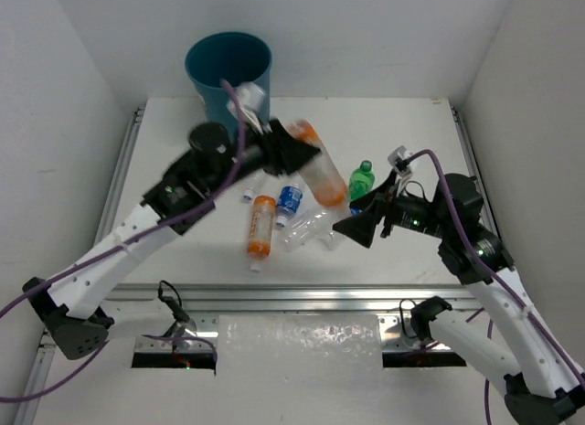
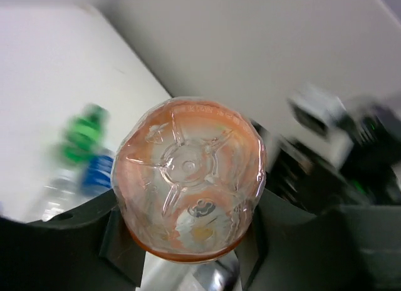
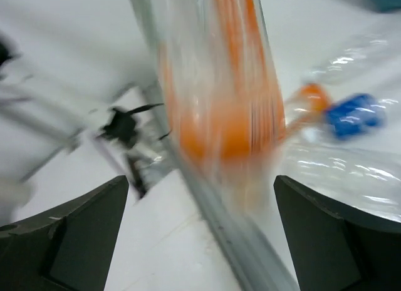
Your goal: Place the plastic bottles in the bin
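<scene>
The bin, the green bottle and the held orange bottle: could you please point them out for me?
Bin (image 1: 206, 89), top external view, on its outer wall.
Green bottle (image 1: 361, 181), top external view, on its body.
Held orange bottle (image 2: 188, 172), left wrist view, on its base.

Both arms are the same build: left arm (image 1: 119, 251) and right arm (image 1: 519, 332) have white link shells and black joint housings. One purple cable (image 1: 239, 123) loops off the left arm, and another purple cable (image 1: 445, 180) runs along the right. The left pincer (image 1: 294, 154) and right pincer (image 1: 358, 226) are matte black and wedge-shaped. Black base clamps (image 1: 73, 329) sit at the near edge of the surface (image 1: 411, 123).
</scene>
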Motion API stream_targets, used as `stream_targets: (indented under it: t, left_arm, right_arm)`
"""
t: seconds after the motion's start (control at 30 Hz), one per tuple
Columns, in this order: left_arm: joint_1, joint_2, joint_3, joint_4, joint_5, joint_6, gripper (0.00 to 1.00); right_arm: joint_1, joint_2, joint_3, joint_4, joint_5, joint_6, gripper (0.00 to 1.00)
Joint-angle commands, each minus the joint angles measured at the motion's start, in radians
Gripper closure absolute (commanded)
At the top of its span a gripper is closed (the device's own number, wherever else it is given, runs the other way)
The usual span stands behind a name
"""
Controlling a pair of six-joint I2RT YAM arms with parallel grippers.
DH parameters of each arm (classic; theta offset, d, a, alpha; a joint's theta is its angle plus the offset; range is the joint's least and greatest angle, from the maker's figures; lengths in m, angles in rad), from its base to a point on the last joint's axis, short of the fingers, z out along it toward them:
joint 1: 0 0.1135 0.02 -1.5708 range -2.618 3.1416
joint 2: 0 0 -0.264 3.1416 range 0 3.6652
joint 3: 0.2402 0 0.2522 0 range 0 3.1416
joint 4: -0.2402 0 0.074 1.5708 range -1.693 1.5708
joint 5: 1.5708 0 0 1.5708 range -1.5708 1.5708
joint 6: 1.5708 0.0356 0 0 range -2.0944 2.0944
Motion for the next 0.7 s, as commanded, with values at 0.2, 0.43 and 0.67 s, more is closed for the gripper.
stream_targets:
  t: [0.2, 0.43, 0.67]
  left_arm:
    - [0.603, 0.240, 0.623, -0.381, -0.369, 0.019, 1.00]
    - [0.736, 0.767, 1.138, -0.346, -0.393, 0.006, 1.00]
    - [0.743, 0.912, 1.102, -0.064, -0.406, 0.078, 0.71]
  right_arm:
    - [0.003, -0.103, 0.239, -0.428, 0.659, -0.074, 0.01]
    - [0.003, -0.153, 0.177, -0.436, 0.718, -0.064, 0.01]
    - [0.005, -0.151, 0.143, -0.441, 0.682, -0.067, 0.01]
